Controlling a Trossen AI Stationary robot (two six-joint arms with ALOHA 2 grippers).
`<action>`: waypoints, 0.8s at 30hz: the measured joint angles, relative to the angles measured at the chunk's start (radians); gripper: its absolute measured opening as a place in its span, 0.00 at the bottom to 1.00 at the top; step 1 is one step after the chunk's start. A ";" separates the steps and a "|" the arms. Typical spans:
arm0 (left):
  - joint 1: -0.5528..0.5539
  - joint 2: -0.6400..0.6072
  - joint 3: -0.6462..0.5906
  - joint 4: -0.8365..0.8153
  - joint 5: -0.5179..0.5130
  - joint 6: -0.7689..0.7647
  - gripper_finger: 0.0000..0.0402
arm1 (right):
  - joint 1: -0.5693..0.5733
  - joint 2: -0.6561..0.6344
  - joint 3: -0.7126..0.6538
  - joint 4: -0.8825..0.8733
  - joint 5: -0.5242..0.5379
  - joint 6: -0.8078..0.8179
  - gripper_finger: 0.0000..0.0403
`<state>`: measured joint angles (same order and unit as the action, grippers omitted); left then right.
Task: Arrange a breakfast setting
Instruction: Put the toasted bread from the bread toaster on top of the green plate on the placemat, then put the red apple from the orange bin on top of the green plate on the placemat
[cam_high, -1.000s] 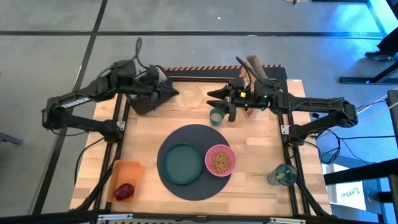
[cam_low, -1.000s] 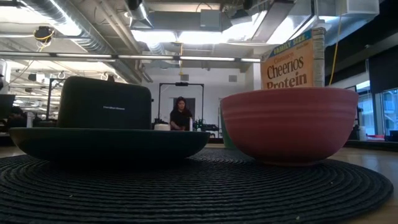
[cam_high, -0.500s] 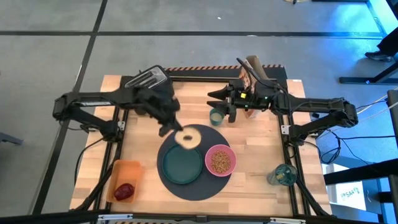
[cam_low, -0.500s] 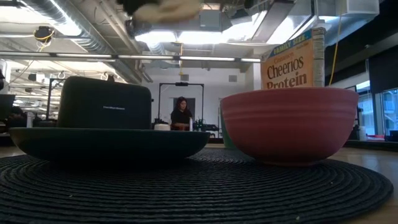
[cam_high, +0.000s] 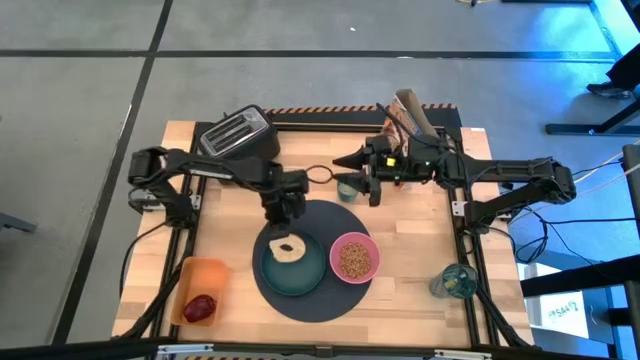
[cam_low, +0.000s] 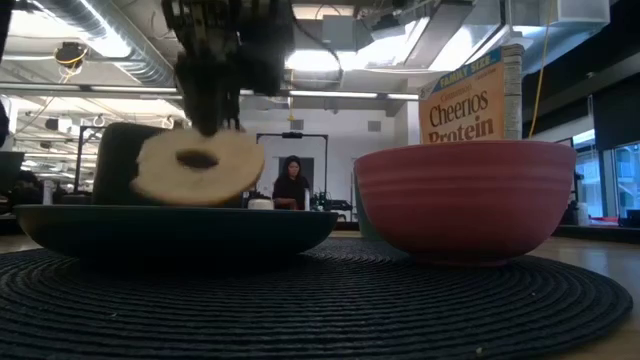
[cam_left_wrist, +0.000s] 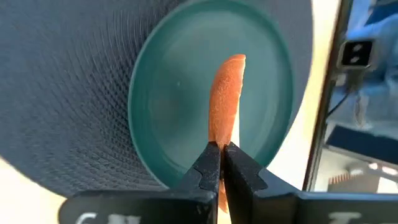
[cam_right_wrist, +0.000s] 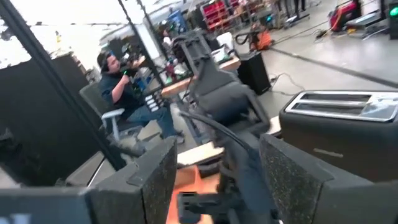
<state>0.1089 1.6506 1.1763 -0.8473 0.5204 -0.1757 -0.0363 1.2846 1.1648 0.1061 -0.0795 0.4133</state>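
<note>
- The left gripper (cam_high: 286, 212) is reaching over the near-centre of the table and is clenching the bagel half (cam_high: 291, 247) by its upper edge; the left wrist view shows the two fingers (cam_left_wrist: 208, 168) pinched tight on the bagel half (cam_left_wrist: 225, 102).
- The bagel half is hanging on edge, hole facing sideways, directly above the teal plate (cam_high: 275, 270); in the low view its lower edge (cam_low: 198, 166) is sitting at about the level of the plate rim (cam_low: 290, 222), and contact with the plate cannot be confirmed.
- The teal plate is lying on the left part of the dark grey round mat (cam_high: 330, 218), and the pink bowl (cam_high: 354, 257) is standing on the mat's right part, just beside the plate and holding brown cereal.
- The right gripper (cam_high: 352, 173) is waiting at the far side of the table with its fingers released and spread, as the right wrist view shows; the small green cup (cam_high: 347, 186) is standing just beside it, off the mat.
- The dark red fruit (cam_high: 200, 306) is lying in an orange container (cam_high: 206, 272) at the near left corner, well apart from the mat.
- A dark toaster (cam_high: 236, 131) is standing at the far left edge, a cereal box (cam_low: 472, 98) is standing behind the pink bowl (cam_low: 464, 198), and a glass (cam_high: 456, 281) is standing at the near right.
- A person (cam_low: 291, 185) is showing in the room beyond the table.
</note>
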 joint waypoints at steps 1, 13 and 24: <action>0.000 0.019 0.000 -0.005 0.004 0.007 0.01 | 0.005 0.000 0.000 -0.005 0.000 -0.002 0.54; 0.000 0.103 0.000 -0.005 -0.123 0.018 0.03 | 0.032 -0.001 0.000 -0.079 0.035 -0.026 0.54; 0.000 0.101 0.009 -0.062 -0.180 -0.051 0.29 | 0.030 -0.058 0.000 -0.054 0.013 -0.075 0.54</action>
<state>0.1089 1.7513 1.1851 -0.9089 0.3401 -0.2267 -0.0067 1.2267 1.1650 0.0525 -0.0662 0.3386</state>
